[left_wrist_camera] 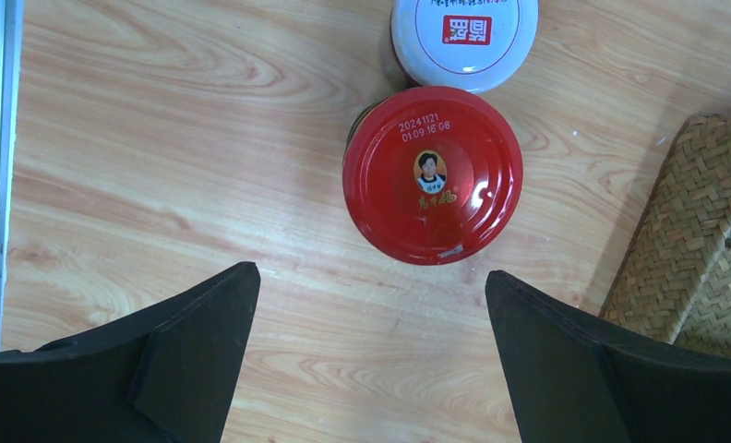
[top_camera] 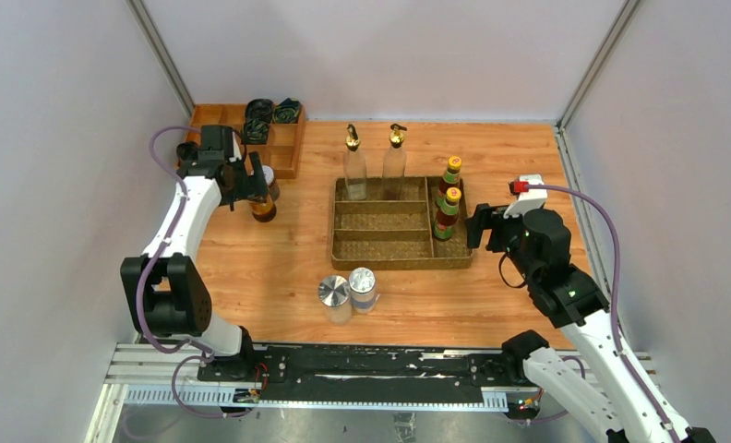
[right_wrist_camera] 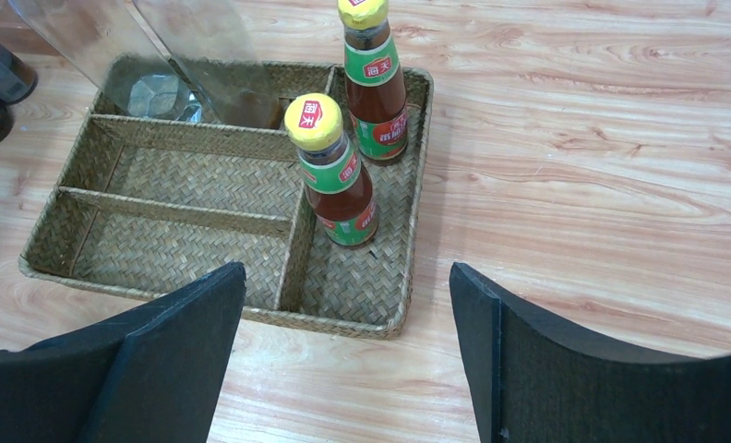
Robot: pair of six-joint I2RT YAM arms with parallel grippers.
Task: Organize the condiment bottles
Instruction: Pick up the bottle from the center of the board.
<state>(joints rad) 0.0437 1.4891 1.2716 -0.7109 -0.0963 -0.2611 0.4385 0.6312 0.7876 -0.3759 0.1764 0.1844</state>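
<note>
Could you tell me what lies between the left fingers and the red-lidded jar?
Only bare wooden tabletop, in the left wrist view, separates the left fingers from the red-lidded jar.

We note wooden surface [top_camera: 279,268], pale plank grain, walls on three sides. Woven tray [top_camera: 401,265] sits mid-surface, a little right of centre. Wooden box [top_camera: 216,113] sits at far-left corner, close to back wall. Red jar [left_wrist_camera: 433,175] stands on bare wood left of tray, apart from it. White jar [left_wrist_camera: 463,37] stands just behind red jar; lids overlap from above, so we cannot tell if they touch. Left shaker [top_camera: 333,292] and right shaker [top_camera: 363,280] stand side by side, just off tray's near rim.
</note>
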